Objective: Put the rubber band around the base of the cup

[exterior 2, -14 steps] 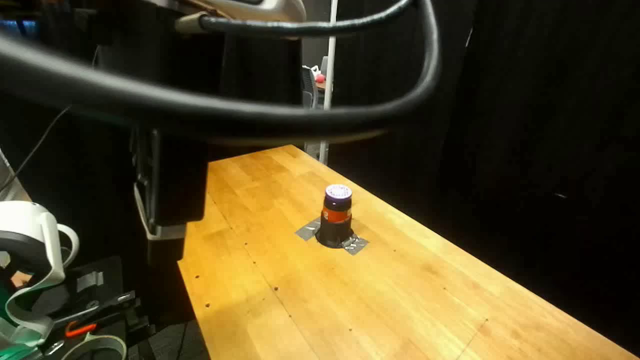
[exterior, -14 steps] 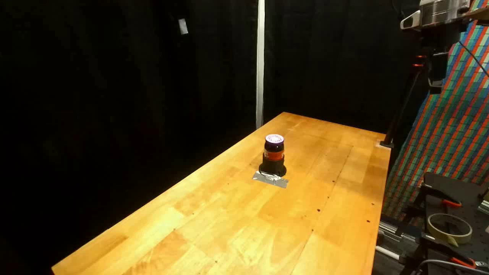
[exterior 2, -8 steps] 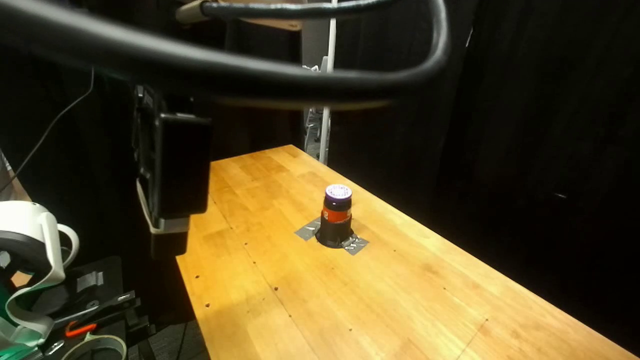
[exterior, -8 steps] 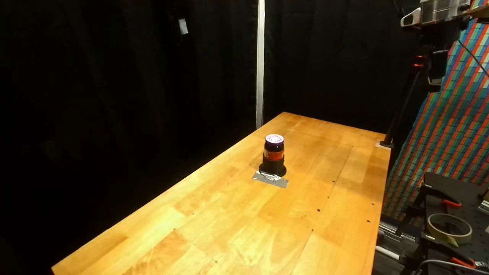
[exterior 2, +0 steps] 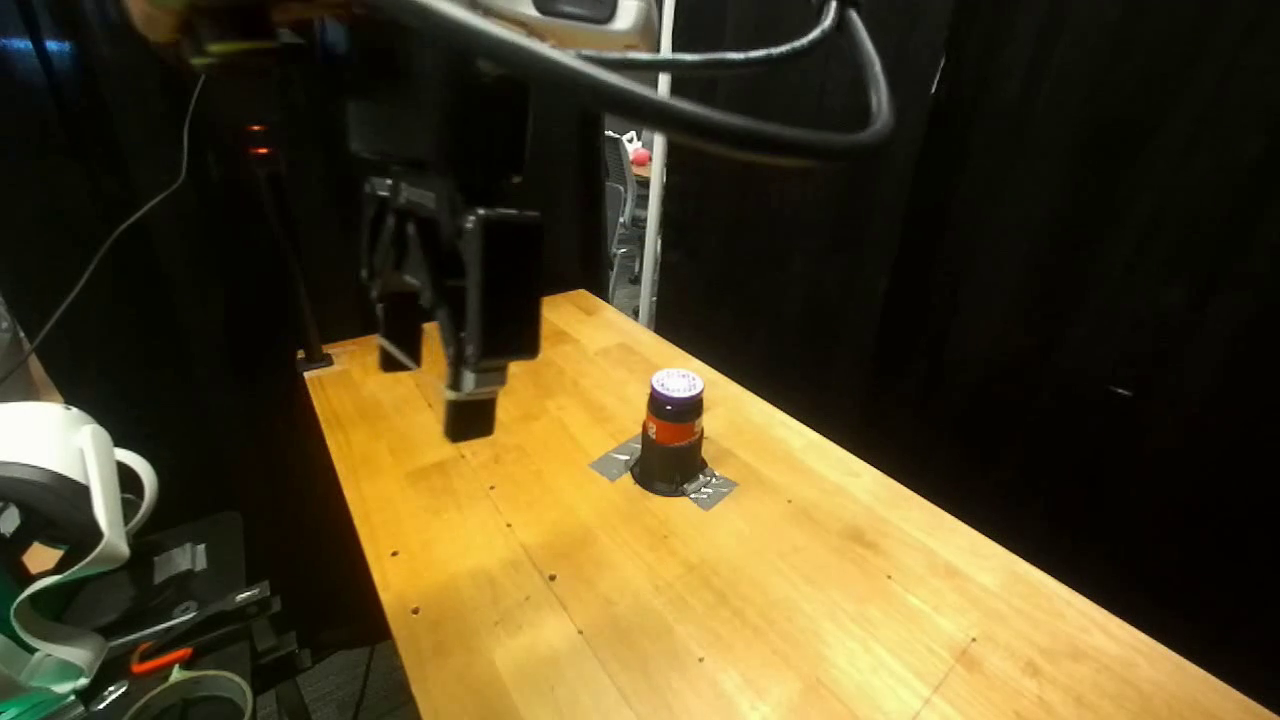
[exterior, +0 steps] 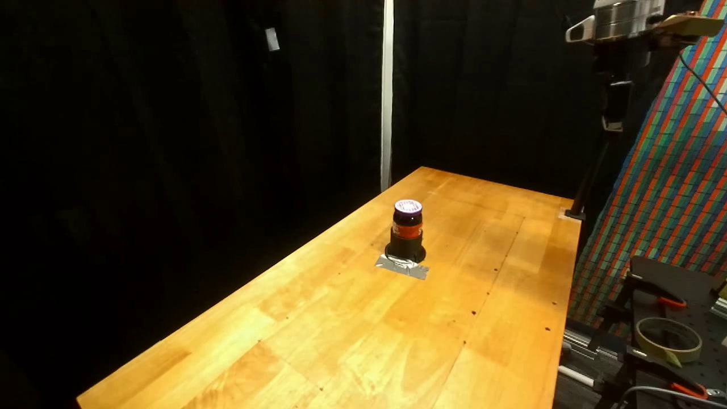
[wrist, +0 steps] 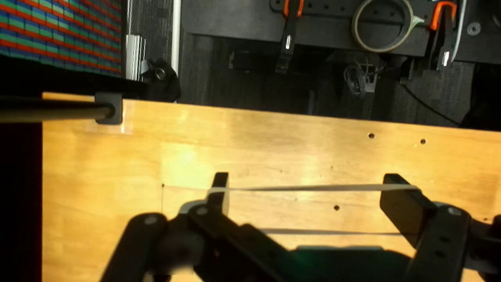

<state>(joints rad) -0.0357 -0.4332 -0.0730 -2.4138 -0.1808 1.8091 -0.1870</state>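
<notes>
The cup [exterior: 407, 230] is a short dark cylinder with an orange-red stripe and a white-and-purple top. It stands upright on the wooden table, its base taped down, and also shows in an exterior view [exterior 2: 672, 440]. In the wrist view the pale rubber band [wrist: 325, 188] is stretched around both fingers, two strands crossing the gap. My gripper [wrist: 308, 182] is open with only the band on it. It hangs above the table, apart from the cup and to its left in an exterior view [exterior 2: 435, 385]. The cup is out of the wrist view.
Silver tape [exterior 2: 712, 490] lies at the cup's base. A black pole [exterior: 579, 193] stands at the table's corner. A side bench with a tape roll [exterior: 669, 339] and clamps is beyond the table edge. A thick black cable [exterior 2: 760, 130] loops from the arm.
My gripper has moved in over the table, towards the cup: leftwards in an exterior view, rightwards in an exterior view, where both fingers now show. The cup has not moved.
</notes>
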